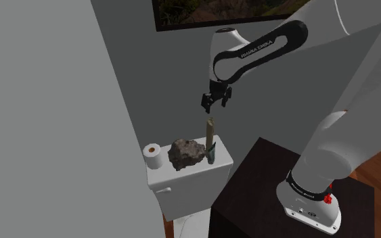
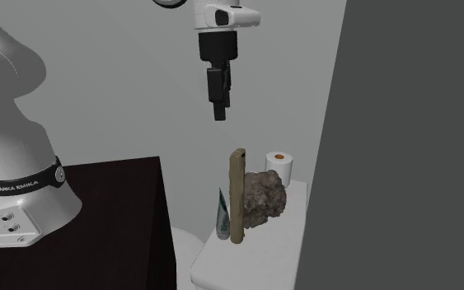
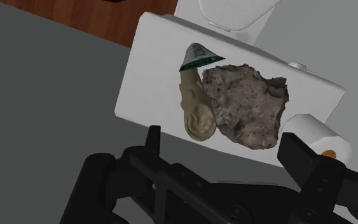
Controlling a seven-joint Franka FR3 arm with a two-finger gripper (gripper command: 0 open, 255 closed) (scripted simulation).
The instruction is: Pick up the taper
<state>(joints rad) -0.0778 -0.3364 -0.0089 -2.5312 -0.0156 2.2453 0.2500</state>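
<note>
A tan taper (image 1: pixel 210 135) stands upright on the white toilet tank lid (image 1: pixel 160 180), beside a grey-brown rock (image 1: pixel 186 153). My black gripper (image 1: pixel 216 101) hangs open just above the taper's top, not touching it. In the second exterior view the gripper (image 2: pixel 219 111) sits a short gap above the taper (image 2: pixel 237 198). Looking down from the wrist, the taper (image 3: pixel 196 111) rises toward the gripper (image 3: pixel 225 146), slightly nearer the one fingertip (image 3: pixel 153 135) than the other. A small green-and-grey cone (image 3: pixel 198 56) sits at the taper's base.
The rock (image 3: pixel 247 105) touches the taper's side, and a toilet roll (image 3: pixel 317 137) stands at the tank's far end. A grey wall panel (image 1: pixel 47 115) is close by the tank. The dark stand (image 1: pixel 250 189) is beside the toilet. A framed picture (image 1: pixel 216 10) hangs behind.
</note>
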